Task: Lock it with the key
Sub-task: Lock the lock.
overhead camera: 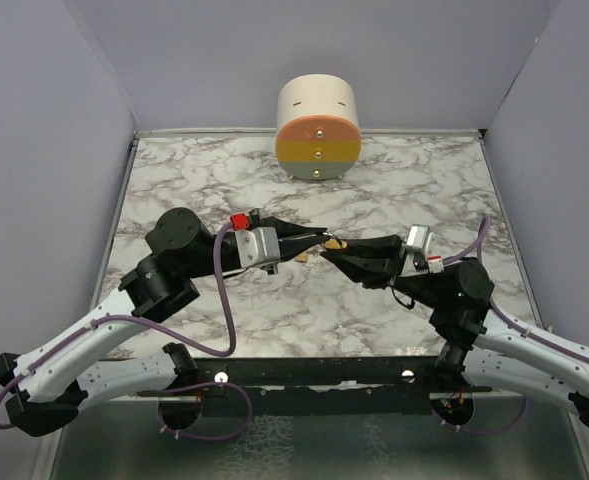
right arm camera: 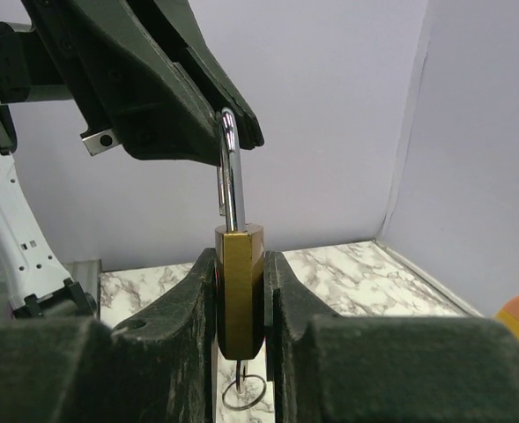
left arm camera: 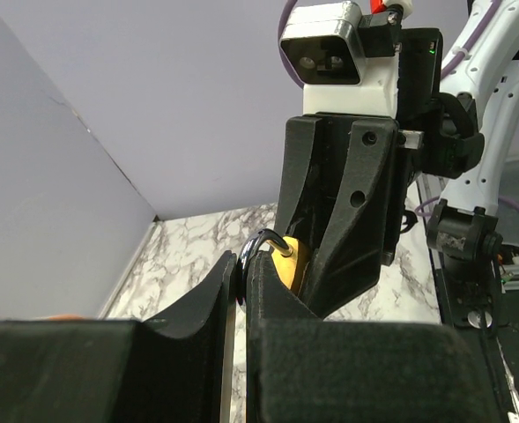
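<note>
your right gripper [right arm camera: 240, 257] and left gripper [right arm camera: 238, 132] are both clamped on one brass padlock [right arm camera: 240, 295], up off the marble table [overhead camera: 224, 170].

the right fingers squeeze the lock body, shackle [right arm camera: 230, 167] upward; the left fingers pinch the shackle's top. only the right wrist view shows you a key ring [right arm camera: 244, 393] hanging under the body. the left wrist view gives just the shackle's bend and a sliver of brass. from the top you see a small gold spot where the tips meet, well apart from the striped cylinder [overhead camera: 318, 125].
</note>
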Available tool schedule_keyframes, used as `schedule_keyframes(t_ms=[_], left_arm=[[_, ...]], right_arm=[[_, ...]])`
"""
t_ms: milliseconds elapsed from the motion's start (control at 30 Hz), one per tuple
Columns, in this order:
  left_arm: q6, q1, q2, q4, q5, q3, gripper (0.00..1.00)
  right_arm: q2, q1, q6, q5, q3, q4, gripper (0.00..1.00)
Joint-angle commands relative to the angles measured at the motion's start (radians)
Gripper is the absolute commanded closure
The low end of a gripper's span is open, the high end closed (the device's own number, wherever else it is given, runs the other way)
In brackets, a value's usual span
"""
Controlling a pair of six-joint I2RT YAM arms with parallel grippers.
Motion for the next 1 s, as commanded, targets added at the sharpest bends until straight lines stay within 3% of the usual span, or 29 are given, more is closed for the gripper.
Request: schedule_keyframes(t_ms=[0, 400, 967], left_arm=[[-0.02, -0.006, -0.013, 0.093, 0.031, 0.0, 1.0], [-0.091, -0.006, 0.007, 0.161, 0.033, -0.049, 1.0], [-0.121, -0.006, 0.043, 0.099, 0.007, -0.06, 1.0]], right_arm=[[-0.016, 0.0, 0.006, -0.025, 0.012, 0.027, 0.98], [0.001, 0.0, 0.022, -0.096, 0.036, 0.072, 0.98], [0.022, -0.001, 0.011, -0.152, 0.107, 0.062, 0.98]])
